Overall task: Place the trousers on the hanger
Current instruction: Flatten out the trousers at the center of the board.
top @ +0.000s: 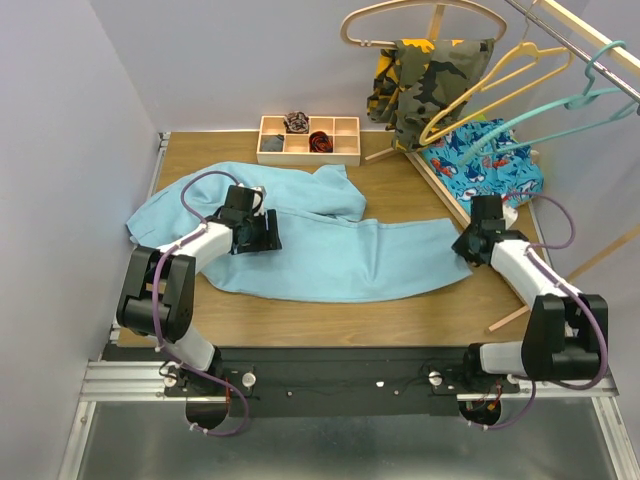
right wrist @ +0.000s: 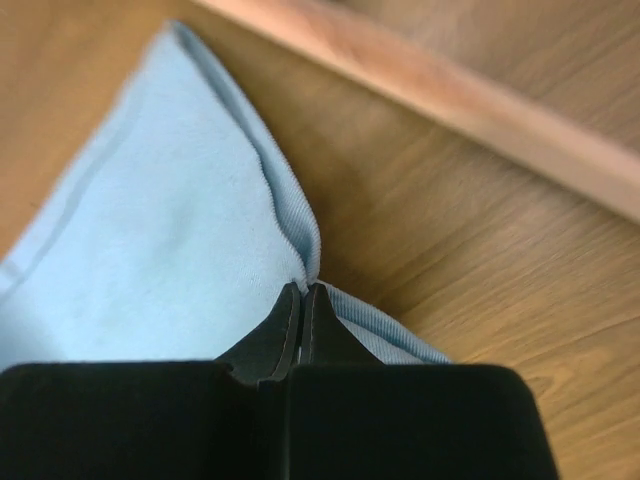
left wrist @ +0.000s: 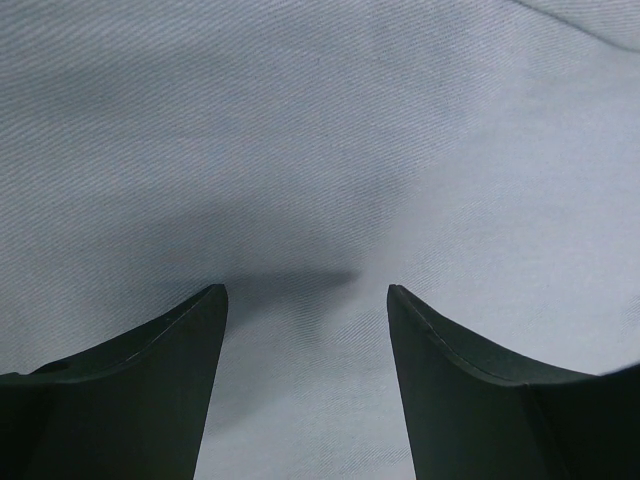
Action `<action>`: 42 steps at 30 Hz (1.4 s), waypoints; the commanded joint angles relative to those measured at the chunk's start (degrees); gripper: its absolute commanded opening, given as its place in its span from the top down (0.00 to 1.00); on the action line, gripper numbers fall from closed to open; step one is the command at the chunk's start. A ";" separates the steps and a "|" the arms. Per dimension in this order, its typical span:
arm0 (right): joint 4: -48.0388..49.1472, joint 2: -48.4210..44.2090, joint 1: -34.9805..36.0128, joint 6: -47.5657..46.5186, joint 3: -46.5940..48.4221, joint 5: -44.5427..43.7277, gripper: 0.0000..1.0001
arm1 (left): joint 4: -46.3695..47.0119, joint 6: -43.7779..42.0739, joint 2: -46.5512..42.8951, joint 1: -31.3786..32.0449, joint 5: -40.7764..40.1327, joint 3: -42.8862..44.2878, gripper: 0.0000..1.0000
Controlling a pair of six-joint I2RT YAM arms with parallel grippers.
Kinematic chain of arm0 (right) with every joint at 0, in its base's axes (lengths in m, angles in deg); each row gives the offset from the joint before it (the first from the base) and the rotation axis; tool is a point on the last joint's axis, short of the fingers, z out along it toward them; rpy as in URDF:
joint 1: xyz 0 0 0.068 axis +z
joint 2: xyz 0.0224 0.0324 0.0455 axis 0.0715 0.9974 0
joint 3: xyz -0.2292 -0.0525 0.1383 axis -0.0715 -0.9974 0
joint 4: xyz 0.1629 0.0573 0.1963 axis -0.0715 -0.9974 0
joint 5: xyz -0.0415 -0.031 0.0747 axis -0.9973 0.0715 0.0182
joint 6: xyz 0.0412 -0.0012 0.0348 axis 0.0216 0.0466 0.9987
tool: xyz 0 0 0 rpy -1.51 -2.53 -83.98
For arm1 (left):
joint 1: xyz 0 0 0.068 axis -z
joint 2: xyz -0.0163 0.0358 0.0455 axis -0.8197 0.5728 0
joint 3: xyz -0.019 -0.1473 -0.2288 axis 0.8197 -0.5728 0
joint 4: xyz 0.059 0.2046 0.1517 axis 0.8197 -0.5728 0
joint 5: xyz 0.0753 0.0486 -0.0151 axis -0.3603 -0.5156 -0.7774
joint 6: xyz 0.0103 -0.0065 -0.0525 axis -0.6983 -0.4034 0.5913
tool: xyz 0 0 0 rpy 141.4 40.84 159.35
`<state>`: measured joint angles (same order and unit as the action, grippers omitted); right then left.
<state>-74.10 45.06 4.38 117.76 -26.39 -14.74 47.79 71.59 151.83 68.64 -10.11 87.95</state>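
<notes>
Both arm bases (top: 330, 375) sit at the bottom of the top external view, bolted to the near edge of the table (top: 330, 320). The trousers (top: 340, 255) lie spread flat across the wood, wrinkled and bunched toward the far left corner. The left gripper (top: 258, 232) rests on the cloth near its left-middle; its black head hides the fingertips from above. The right gripper (top: 470, 243) sits at the right end of the cloth, its tips also hard to make out here. The hanger (top: 530, 120) hangs from the rail (top: 570, 40) at the upper right, well apart from the trousers, its hook in full view. Beside it hang a yellow hanger (top: 490, 85) and a wooden hanger (top: 420, 15); a camouflage garment (top: 435, 75) partly covers a shark-print cloth (top: 485, 165). A divided wooden box (top: 308, 140) stands at the far edge.

In the left wrist view, the two dark fingers (left wrist: 150, 380) of the left gripper (left wrist: 307, 290) stand wide apart, grasping nothing, with pale blue cloth (left wrist: 320, 120) filling the whole frame; nothing else shows.

In the right wrist view, the right gripper (right wrist: 302, 300) is pinched tight on a hemmed corner of the trousers (right wrist: 170, 230), which is lifted a little off the table (right wrist: 450, 270). A blurred wooden bar (right wrist: 450, 90) crosses behind.
</notes>
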 commanded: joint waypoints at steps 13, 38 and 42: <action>-9.58 -3.34 -9.58 -9.87 13.79 -17.46 0.99 | 0.33 -1.96 -4.46 0.21 0.62 2.45 0.23; -6.77 2.29 -14.96 -13.30 17.22 -3.85 0.19 | -8.02 -2.59 -14.31 -26.40 -5.02 0.35 0.15; -5.80 0.62 -10.92 -12.43 16.34 -2.16 0.17 | -7.40 -0.13 -16.06 -34.05 -1.76 -2.11 0.15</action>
<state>-82.30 48.16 -10.47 104.51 -9.96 -22.06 42.11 68.86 137.26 40.81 -12.78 87.71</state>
